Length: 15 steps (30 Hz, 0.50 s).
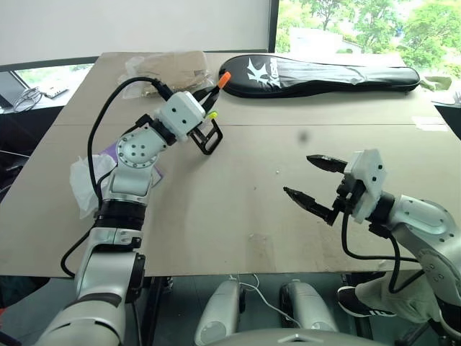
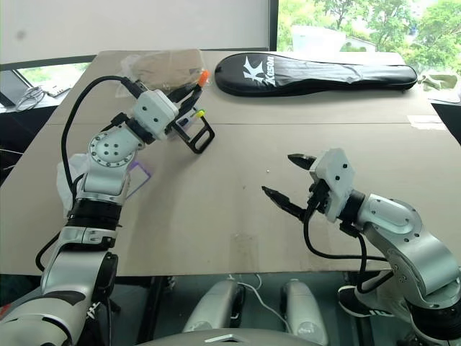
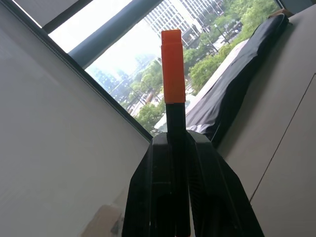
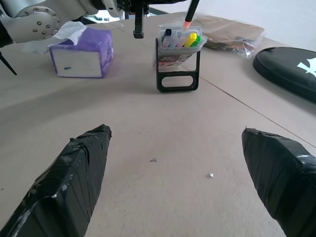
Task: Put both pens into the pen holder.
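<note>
table [image 1: 238, 202]: plain brown board by a window, black racket bag at the back
left gripper [image 1: 211, 92]: pinching the orange pen [image 1: 222, 81], right over the pen holder [image 4: 178, 57]
right gripper [image 1: 313, 184]: spread wide, holding nothing
progress: looks like the blue pen's already in, orange one left

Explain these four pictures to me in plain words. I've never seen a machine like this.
This is a two-armed robot at a table. Two pictures come from cameras in its head, looking down over its arms; the other two come from a camera on each wrist.

The left gripper has its fingers shut on an orange-capped pen, held above the pen holder, a small clear box in a black frame with markers already inside. The right gripper is open and holds nothing.

On the table also lie a purple tissue box, a clear bag of brown stuff and a long black racket case.
</note>
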Available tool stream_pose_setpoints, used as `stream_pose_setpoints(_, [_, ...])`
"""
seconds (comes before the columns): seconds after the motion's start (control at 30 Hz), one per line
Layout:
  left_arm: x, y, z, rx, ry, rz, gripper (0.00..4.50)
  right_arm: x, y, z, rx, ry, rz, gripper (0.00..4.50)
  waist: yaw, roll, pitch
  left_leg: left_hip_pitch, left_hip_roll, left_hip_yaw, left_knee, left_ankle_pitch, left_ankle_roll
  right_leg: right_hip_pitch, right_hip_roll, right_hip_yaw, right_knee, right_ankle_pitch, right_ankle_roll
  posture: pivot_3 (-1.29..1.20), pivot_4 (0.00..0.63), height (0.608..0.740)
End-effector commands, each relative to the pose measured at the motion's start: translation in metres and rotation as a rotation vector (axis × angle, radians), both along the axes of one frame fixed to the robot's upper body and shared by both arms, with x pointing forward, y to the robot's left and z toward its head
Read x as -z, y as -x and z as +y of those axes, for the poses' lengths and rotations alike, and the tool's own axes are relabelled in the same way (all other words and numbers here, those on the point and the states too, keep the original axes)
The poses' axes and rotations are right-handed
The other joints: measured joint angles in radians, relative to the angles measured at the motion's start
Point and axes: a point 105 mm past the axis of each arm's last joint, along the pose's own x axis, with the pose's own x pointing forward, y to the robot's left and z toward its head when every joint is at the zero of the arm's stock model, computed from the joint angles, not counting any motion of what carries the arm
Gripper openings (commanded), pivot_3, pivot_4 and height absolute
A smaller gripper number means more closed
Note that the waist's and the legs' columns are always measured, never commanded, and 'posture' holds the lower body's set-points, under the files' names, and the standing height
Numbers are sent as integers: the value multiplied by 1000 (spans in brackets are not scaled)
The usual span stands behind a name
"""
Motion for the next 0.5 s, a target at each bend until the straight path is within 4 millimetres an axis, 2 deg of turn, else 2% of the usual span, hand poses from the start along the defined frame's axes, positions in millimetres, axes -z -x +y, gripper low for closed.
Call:
stream_pose_setpoints(0.03, [-5, -2, 16, -60, 13, -4, 46, -12, 6, 0, -16, -11, -61, 4500, 0, 0, 0, 0, 0, 0, 0, 0, 0, 0, 0, 0, 0, 0, 0, 0, 150, 740])
stream_pose_setpoints(0.07, [-4, -3, 20, -78, 9, 1, 46, -12, 5, 0, -17, -11, -62, 4500, 0, 0, 0, 0, 0, 0, 0, 0, 0, 0, 1, 0, 0, 0, 0, 0, 150, 740])
stream_pose_setpoints(0.1, [-4, -4, 25, -96, 9, 3, 903, -12, 5, 0, -16, -11, -63, 4500, -1, 0, 0, 0, 0, 0, 0, 0, 0, 0, 1, 0, 0, 0, 0, 0, 150, 740])
stream_pose_setpoints(0.13, [-5, -5, 28, -114, 9, -1, 998, -13, 5, 0, -16, -12, -66, 4500, -1, 0, 0, 0, 0, 0, 0, 0, 0, 0, 1, 0, 0, 0, 0, 0, 150, 740])
stream_pose_setpoints(0.17, [-6, -5, 30, -126, 8, -5, 1663, -13, 5, 0, -16, -13, -68, 4500, -1, 0, 0, 0, 0, 0, 0, 0, 0, 0, 1, 0, 0, 0, 0, 0, 150, 740])
stream_pose_setpoints(0.23, [-8, -4, 31, -125, 18, -9, 2529, -14, 6, 0, -12, -17, -81, 4500, 0, 0, 0, 0, 0, 0, 0, 0, 0, 0, 1, 0, 0, 0, 0, 0, 150, 740])
stream_pose_setpoints(0.33, [-17, 13, 12, 19, 108, 13, 3965, -17, 6, 0, -9, -36, -106, 4500, -1, 0, 0, 0, 0, 0, 0, 0, 0, 0, 1, 0, 0, 0, 0, 0, 150, 740])
stream_pose_setpoints(0.43, [-21, 45, -13, 246, 228, 112, 3965, -20, 7, -1, -2, -61, -131, 4500, -2, 0, 0, -1, 0, 0, 0, 0, 0, 0, -1, 1, 0, 0, 0, 0, 150, 740])
stream_pose_setpoints(0.5, [-20, 62, -19, 328, 301, 195, 3965, -20, 7, -2, 6, -63, -137, 4500, -4, 0, 0, -1, 1, 0, 0, 0, 0, 0, -2, 2, 0, 0, 0, 0, 150, 740])
